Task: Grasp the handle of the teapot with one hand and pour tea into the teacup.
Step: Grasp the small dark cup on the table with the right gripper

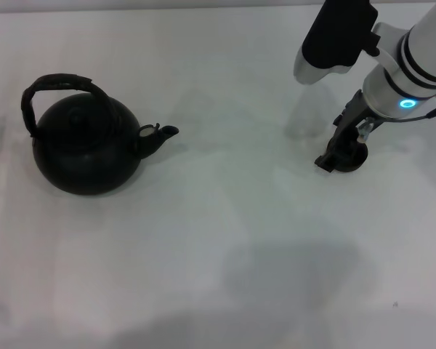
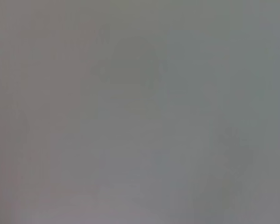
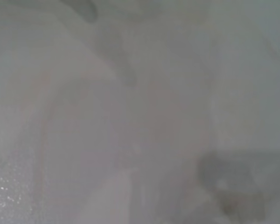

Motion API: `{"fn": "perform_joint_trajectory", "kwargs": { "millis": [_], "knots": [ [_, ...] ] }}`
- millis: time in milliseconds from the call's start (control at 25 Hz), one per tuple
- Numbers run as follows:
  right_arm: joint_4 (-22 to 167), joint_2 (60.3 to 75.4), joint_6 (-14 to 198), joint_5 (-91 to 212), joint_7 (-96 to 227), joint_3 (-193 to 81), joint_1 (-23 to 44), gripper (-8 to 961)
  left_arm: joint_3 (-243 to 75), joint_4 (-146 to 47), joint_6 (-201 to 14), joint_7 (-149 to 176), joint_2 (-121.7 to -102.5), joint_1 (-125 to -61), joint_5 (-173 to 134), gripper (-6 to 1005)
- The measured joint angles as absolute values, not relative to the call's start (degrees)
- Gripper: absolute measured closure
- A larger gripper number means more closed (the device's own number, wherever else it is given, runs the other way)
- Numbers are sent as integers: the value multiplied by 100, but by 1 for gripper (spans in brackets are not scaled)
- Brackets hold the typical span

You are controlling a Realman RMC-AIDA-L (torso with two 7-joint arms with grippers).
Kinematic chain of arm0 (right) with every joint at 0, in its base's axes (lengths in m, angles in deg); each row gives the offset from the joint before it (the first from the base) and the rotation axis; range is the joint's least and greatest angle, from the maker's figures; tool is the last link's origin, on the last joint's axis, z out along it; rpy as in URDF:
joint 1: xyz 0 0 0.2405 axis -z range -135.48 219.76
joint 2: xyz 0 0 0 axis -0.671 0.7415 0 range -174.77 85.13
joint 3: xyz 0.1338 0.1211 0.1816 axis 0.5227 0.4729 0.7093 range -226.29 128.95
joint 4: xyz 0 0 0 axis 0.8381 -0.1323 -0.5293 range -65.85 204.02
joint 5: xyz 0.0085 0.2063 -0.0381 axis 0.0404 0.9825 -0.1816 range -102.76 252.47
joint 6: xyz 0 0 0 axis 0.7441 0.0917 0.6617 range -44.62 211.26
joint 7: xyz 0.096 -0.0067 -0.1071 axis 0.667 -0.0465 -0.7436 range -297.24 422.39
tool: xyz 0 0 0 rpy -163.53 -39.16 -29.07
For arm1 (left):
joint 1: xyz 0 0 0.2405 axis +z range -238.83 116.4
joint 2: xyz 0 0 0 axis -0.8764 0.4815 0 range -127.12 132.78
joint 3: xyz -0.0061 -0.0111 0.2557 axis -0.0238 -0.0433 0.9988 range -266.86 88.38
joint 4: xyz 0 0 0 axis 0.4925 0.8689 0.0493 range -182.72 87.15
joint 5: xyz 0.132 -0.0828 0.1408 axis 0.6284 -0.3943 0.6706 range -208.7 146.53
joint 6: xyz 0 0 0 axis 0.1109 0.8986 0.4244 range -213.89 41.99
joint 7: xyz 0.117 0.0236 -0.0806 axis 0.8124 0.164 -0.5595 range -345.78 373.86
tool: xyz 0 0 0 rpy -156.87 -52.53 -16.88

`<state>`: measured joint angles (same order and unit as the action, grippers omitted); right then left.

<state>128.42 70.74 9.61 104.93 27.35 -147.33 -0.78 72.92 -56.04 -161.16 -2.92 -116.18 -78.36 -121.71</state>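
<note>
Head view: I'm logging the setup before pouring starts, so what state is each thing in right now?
Teapot: upright on the table, lid on, spout pointing toward the robot's right.
Handle: raised in an arch over the lid, nothing holding it.
Teacup: on the table at the right, far from the teapot, partly hidden.
Right pincer: down at the teacup; grip unclear.
Left pincer: not in view.

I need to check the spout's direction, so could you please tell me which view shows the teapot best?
The head view: the whole teapot sits there unobstructed, spout pointing toward the robot's right. Both wrist views show only blurred pale surface, with no teapot in them.
</note>
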Motion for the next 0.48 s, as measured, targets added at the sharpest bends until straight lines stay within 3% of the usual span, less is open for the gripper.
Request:
{"fn": "perform_joint_trajectory", "kwargs": {
  "millis": [480],
  "knots": [
    [12762,7071,810,10403,2742,-14732,-53,213,7292,-5614,-16119,-292,-11618,-7866,-12197,273]
  ]
}}
